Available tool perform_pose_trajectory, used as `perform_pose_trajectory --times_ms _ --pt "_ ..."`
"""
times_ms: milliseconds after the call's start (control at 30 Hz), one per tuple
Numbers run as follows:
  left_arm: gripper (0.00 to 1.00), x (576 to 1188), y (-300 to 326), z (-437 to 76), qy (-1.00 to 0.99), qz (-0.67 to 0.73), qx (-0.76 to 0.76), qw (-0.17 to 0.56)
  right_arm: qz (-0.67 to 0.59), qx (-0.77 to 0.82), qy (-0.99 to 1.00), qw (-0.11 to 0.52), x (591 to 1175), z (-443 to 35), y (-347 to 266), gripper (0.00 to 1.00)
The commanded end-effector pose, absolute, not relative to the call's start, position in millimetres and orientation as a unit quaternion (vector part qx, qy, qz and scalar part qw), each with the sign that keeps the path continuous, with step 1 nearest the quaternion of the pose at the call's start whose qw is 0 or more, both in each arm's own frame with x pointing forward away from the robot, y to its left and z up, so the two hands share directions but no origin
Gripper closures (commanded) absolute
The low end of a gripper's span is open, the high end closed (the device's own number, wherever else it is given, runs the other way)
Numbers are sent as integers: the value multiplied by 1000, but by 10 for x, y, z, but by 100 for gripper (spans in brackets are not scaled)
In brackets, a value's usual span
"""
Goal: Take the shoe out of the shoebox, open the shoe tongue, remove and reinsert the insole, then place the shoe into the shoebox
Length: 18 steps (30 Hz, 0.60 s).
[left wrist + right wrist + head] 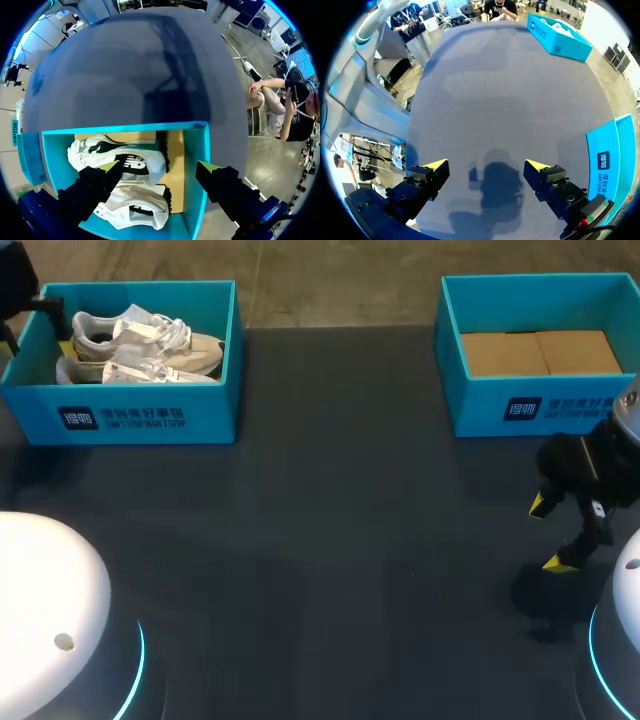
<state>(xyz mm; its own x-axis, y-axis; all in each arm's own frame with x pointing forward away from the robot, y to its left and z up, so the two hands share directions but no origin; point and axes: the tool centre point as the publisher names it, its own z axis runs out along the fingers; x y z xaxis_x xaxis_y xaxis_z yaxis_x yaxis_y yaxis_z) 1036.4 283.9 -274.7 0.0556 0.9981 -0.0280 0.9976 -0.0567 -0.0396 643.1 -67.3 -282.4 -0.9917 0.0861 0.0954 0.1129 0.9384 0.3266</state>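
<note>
A pair of white and beige shoes (140,345) lies in the blue shoebox (150,415) at the table's far left. In the left wrist view my left gripper (157,169) hangs open above this shoebox (197,150). One shoe (120,157) lies below and between its fingers, touching neither. The second shoe (135,205) lies beside the first, closer to the wrist. My right gripper (550,534) is open over bare table at the right, holding nothing (486,165).
A second blue box (540,405) with a bare cardboard bottom stands at the far right, just beyond my right gripper; its wall (610,160) shows beside that gripper in the right wrist view. Dark table (330,540) stretches between the two boxes.
</note>
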Motion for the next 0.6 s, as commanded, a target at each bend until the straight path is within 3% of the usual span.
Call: perform_pose_trajectory --times_ms 33,600 --pt "0 10298 2837 -2822 -686 -17 -727 -33 -167 -51 -984 39 6421 -2835 -671 0" --pt "0 10496 2793 -3044 -688 -13 -726 -22 -167 -51 -984 39 6421 -2835 -671 0"
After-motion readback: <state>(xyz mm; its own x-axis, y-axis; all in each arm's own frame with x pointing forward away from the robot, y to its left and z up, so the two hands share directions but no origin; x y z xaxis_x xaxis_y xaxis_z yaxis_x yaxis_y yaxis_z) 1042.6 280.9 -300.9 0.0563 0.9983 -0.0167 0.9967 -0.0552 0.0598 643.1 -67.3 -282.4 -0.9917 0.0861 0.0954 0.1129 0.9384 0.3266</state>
